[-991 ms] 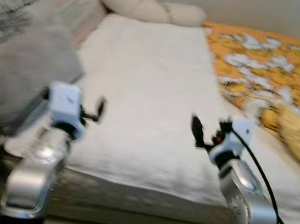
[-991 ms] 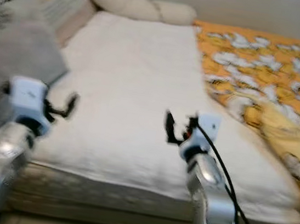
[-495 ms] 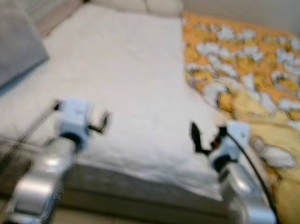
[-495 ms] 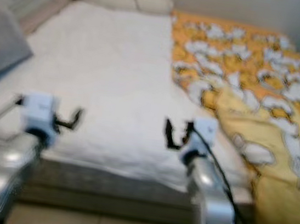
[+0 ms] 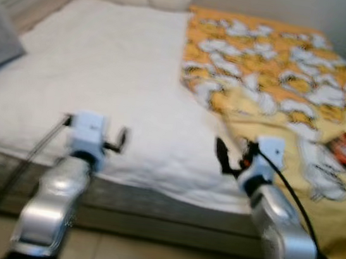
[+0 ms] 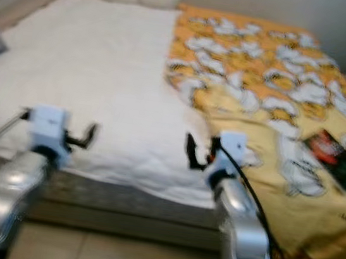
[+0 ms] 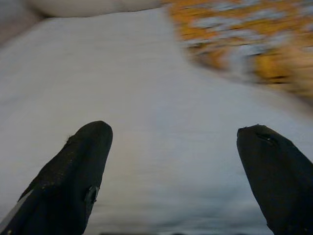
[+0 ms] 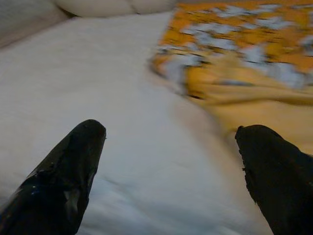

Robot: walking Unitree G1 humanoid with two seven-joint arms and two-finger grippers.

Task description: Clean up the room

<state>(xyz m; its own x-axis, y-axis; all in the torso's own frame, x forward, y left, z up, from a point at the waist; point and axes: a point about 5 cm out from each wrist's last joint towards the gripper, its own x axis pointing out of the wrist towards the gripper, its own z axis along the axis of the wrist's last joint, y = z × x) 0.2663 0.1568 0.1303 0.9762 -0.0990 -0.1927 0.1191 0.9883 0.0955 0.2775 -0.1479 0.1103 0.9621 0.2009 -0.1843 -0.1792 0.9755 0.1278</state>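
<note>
Camera swung right since earlier: yellow blanket (image 5: 282, 74) w/ dark book (image 6: 335, 158) now shows beside white sheet (image 5: 97, 75). Left claw (image 5: 120, 140) & right claw (image 5: 220, 156) hover at bed's near edge, fingers apart.

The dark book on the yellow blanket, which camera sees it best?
The right eye view: the dark book lies whole on the yellow blanket. The left eye view catches it near the picture's edge. The wrist views look at blanket and white sheet.

Left end effector (image 5: 118, 140) raised forward, fingers spread, right end effector (image 5: 225, 157) likewise
</note>
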